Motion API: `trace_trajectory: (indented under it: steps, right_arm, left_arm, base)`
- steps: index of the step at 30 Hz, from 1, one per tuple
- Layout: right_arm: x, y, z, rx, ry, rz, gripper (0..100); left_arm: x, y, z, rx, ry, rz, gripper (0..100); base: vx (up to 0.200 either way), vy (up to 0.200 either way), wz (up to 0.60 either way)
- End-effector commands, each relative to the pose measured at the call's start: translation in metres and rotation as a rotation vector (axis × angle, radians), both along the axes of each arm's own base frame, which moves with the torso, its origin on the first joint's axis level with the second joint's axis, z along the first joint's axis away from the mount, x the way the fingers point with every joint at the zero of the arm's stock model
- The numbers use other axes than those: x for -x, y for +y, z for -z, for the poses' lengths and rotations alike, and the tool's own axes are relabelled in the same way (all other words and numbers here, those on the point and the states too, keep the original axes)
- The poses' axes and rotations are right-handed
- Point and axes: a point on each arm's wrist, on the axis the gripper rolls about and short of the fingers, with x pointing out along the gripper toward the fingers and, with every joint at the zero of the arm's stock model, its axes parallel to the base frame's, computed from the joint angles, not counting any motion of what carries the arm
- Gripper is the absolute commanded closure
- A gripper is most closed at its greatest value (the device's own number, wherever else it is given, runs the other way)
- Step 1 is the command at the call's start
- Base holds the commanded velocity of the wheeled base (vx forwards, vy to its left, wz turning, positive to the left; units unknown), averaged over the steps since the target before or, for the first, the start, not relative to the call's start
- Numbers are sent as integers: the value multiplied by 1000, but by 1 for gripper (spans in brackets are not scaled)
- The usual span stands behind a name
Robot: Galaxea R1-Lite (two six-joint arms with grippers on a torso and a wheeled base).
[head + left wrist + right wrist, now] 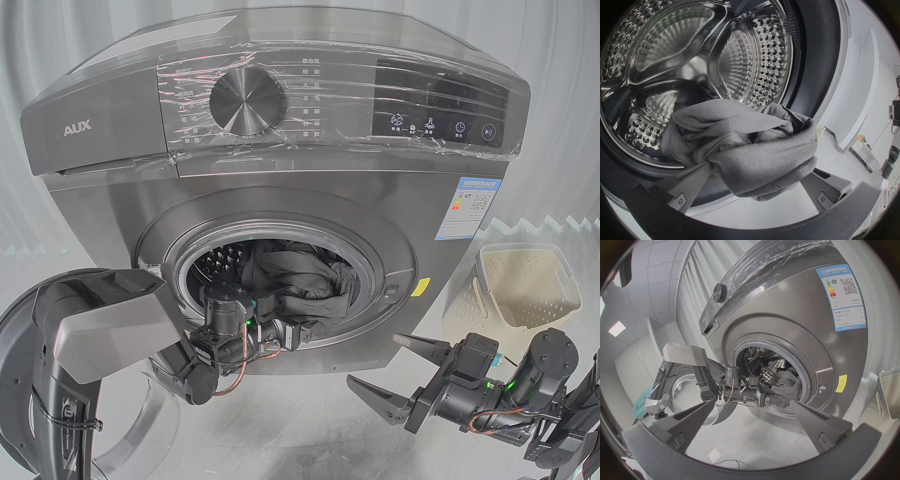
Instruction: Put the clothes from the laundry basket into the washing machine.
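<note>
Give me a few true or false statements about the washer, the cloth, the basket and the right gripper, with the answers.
1. The door of the washer is open. True.
2. A grey cloth lies in the mouth of the drum. True.
3. The right gripper holds a cloth. False: it is open and empty, in front of the washer.
4. The basket stands on the robot's left of the washer. False: it stands on the right of it.
5. The basket is piled with clothes. False: no clothes show in it.
</note>
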Motion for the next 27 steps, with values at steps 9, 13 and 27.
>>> trace_trajectory:
  steps: [9, 13, 27]
  right_arm:
    - [-1, 1, -1, -4, -3, 1, 0]
    - [-2, 1, -1, -5, -4, 1, 0]
    - [-2, 3, 0, -3, -2, -2, 0]
  left_arm:
    - [5, -14, 5, 16, 0, 86, 0]
    - [15, -8, 1, 13, 20, 124, 0]
    - [-11, -28, 15, 44, -54, 75, 0]
  base:
    - [0, 0, 0]
    - [0, 0, 0]
    - [0, 0, 0]
